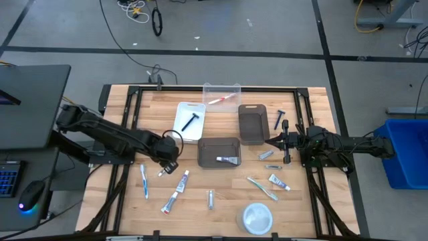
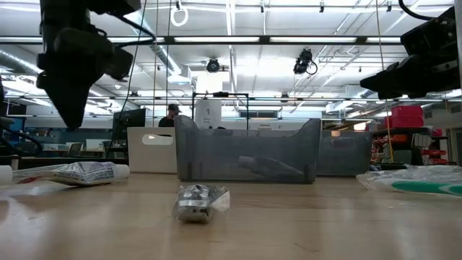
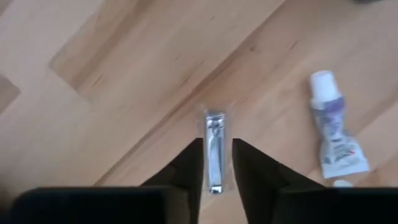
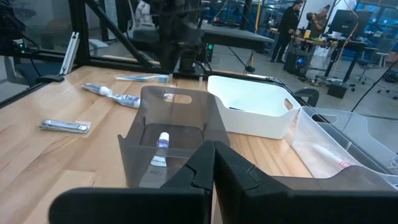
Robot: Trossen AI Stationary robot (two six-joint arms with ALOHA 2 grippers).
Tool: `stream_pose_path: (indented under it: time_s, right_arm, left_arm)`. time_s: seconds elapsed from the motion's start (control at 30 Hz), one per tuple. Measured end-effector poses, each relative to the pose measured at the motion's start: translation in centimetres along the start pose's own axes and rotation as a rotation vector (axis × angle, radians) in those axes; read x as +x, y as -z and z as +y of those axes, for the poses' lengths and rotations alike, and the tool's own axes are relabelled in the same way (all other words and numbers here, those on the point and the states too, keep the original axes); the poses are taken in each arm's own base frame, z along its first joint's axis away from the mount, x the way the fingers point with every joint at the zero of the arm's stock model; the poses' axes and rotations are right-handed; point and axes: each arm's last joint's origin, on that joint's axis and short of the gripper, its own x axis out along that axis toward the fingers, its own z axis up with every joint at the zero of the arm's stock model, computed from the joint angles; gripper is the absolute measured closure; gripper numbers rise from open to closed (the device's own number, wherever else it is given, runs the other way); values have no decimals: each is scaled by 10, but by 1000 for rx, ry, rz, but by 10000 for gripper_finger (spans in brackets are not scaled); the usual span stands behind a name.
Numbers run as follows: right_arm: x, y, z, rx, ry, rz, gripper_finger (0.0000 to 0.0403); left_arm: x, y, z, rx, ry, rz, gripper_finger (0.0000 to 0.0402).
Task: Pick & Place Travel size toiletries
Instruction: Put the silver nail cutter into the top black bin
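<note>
While the left arm hangs over the planks, the scene reads so:
Surface: pale wooden planks [image 1: 221, 191], smooth, with visible grain, on a black frame.
Room: grey floor with dark tape lines beyond the surface; the low view shows a workshop hall with strip lights.
Landmark: dark grey bin [image 1: 219, 152], rectangular, translucent plastic, holding one small tube [image 1: 228, 159].
Left gripper [image 3: 217, 163]: left of the dark grey bin, jaws slightly parted, hovering above a flat shiny metal clipper [image 3: 215, 149] in clear wrap lying on the wood, not gripping it.
Toothpaste tube [image 3: 334, 132]: just beside the clipper, white cap.
Right gripper [image 1: 271, 142]: right of the dark grey bin, jaws closed, empty.
Round white dish [image 1: 257, 217]: glossy, nearer the front edge than the dark grey bin.
</note>
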Motion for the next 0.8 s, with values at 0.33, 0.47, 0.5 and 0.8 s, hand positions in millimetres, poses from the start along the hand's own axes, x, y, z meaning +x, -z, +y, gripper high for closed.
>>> stream_pose_path:
  time_s: [0.33, 0.47, 0.5, 0.8]
  right_arm:
    - [0, 0, 0, 0, 0, 0, 389]
    - [0, 0, 0, 0, 0, 0, 389]
    - [0, 0, 0, 0, 0, 0, 389]
    - [0, 0, 0, 0, 0, -1, 389]
  left_arm:
    - [24, 2, -8, -50, -85, 83, 221]
    - [31, 5, -10, -51, -112, 100, 206]
    - [32, 5, -11, -52, -117, 103, 203]
    - [41, 7, -23, -19, -72, 74, 198]
